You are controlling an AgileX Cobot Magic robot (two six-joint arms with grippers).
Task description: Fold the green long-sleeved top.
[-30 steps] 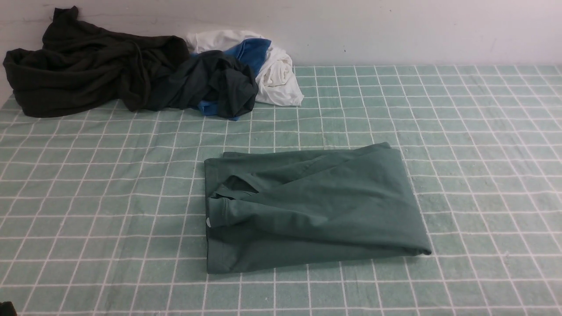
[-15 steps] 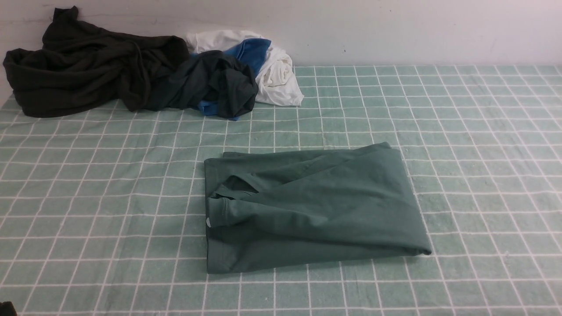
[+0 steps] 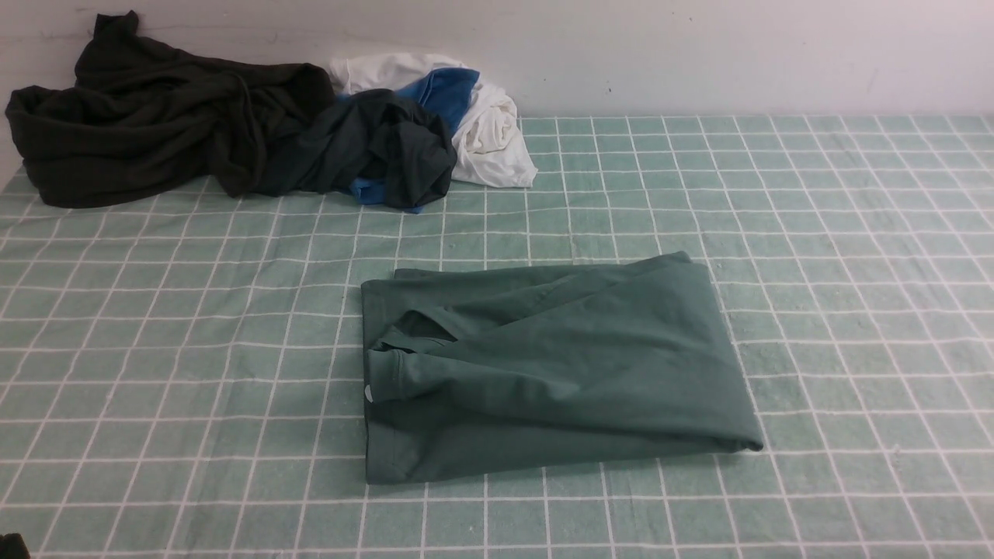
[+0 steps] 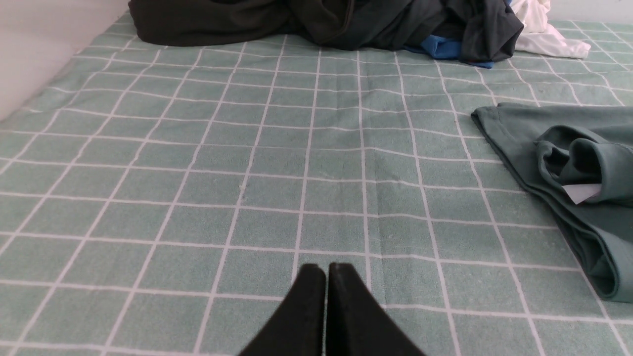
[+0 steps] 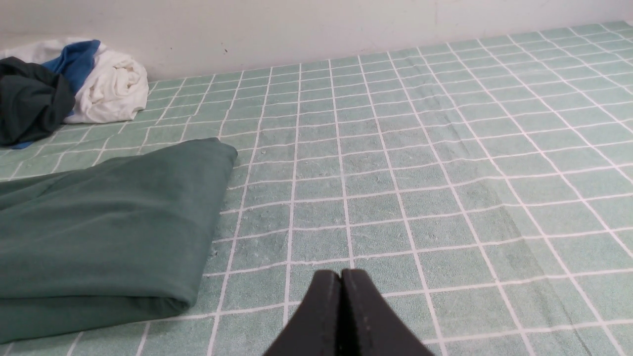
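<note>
In the front view neither arm appears; only a small dark shape [image 3: 11, 546] sits at the near left corner of the table, and it is cut off so I cannot tell what it is. The left gripper [image 4: 325, 271] is seen only in the left wrist view, where its two black tips are pressed together with nothing between them, above bare cloth. The right gripper [image 5: 341, 277] is seen only in the right wrist view, also clenched and holding nothing, above bare cloth just beside the folded edge of the green long-sleeved top [image 3: 543, 373].

The top lies folded into a flat packet near the middle of the table [image 3: 854, 272], closer to the near edge than to the far edge. The sleeves are hidden inside the folds. In the front view the small white neck label [image 3: 368, 393] is only a tiny spot at the left side of the packet; the left wrist view shows it clearer, inside the opened neckline. In the right wrist view the top is cut off by the picture border, and only its smooth right end shows.

At the far left corner, against the wall, lies a pile: a very dark bulky garment [image 3: 140, 116], a blackish-green garment [image 3: 388, 151], and white cloth [image 3: 489, 132] with a blue part [image 3: 443, 89]. How they overlap underneath is not visible.
</note>
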